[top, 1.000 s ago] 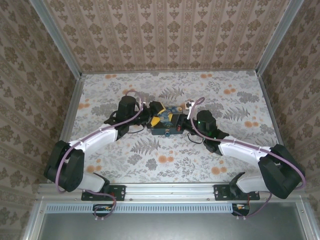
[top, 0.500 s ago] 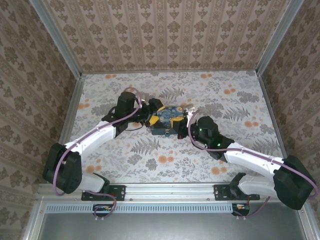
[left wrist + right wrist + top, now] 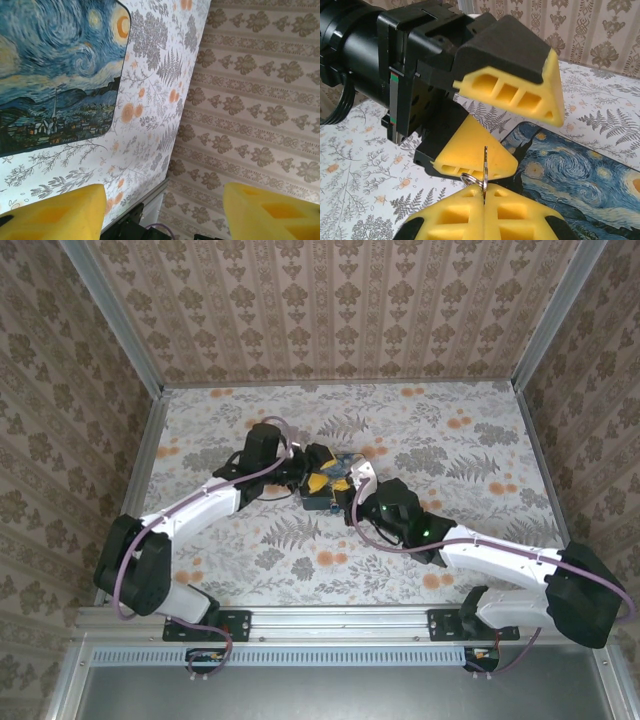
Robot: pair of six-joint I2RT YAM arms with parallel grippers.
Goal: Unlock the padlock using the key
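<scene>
Approach step. Right pincer pinching key, blade sticking out ahead. Left pincer spread, hovering just beyond, at box. Next, likely: left pincer closing on key, right pincer letting it go.

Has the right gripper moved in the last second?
Yes. In the top view the right gripper went slightly down the picture.

The key was a thin, silvery metal blade seen edge-on. It stood upright with a small wire ring through its lower end. Its base was pinched between the closed jaws of the right gripper. Its tip rose in front of the lower jaw of the left gripper, whose jaws stood apart; whether it touched that jaw could not be told.
</scene>
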